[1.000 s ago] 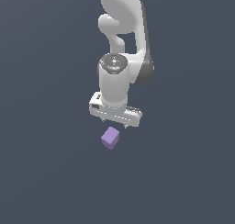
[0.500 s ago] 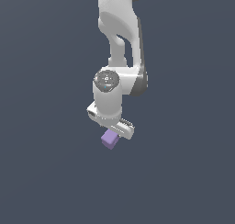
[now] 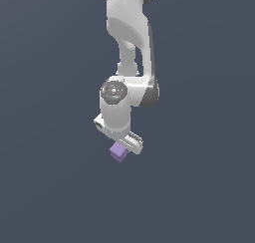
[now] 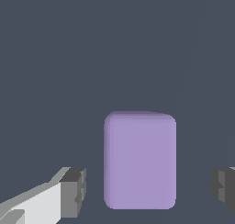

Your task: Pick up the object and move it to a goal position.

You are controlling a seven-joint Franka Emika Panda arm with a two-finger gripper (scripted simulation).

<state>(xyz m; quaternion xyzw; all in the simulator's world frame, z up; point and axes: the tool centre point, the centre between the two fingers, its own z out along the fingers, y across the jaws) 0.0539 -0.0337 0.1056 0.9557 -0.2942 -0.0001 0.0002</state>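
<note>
Claw (image 4: 147, 191) spread wide, lavender cube (image 4: 140, 159) between 2 fingers (image 4: 73, 193) (gaps both sides), untouched.

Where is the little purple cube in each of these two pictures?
Exterior view: the purple cube sits low in the middle, just under the white pincer.
Wrist view: the cube fills the lower middle, between the grey fingertips, gaps either side.
Shared landmark: the pincer.

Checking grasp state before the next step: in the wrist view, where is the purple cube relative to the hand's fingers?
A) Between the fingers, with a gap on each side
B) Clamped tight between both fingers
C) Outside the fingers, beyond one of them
A: the purple cube sits between the two fingers, with dark floor visible on both sides of it.
</note>
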